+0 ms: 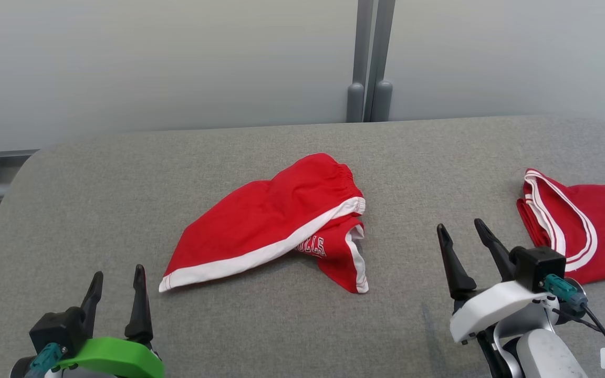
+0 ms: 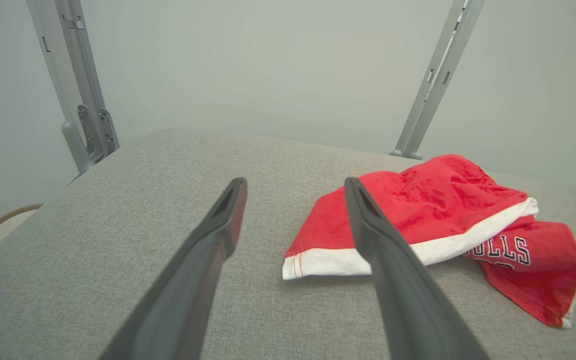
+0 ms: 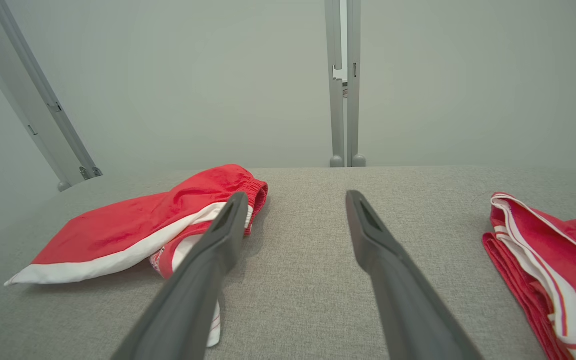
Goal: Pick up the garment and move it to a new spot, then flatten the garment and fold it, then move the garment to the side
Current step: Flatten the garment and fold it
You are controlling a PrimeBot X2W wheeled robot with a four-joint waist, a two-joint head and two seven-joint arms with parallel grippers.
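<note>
The garment (image 1: pixel 273 218) is a pair of red shorts with white trim, lying crumpled and folded over itself in the middle of the grey table (image 1: pixel 97 210). In the left wrist view the shorts (image 2: pixel 428 210) lie ahead and to the right of my fingers; in the right wrist view the garment (image 3: pixel 133 225) lies ahead and to the left. My left gripper (image 1: pixel 117 274) is open near the front left edge, apart from the cloth. My right gripper (image 1: pixel 460 227) is open to the right of the shorts, touching nothing.
A folded red jersey (image 1: pixel 581 231) with white stripes lies at the table's right edge, close to my right gripper, and appears as a red jersey (image 3: pixel 548 260) in the right wrist view. Grey posts (image 1: pixel 369 63) stand against the pale wall behind the table.
</note>
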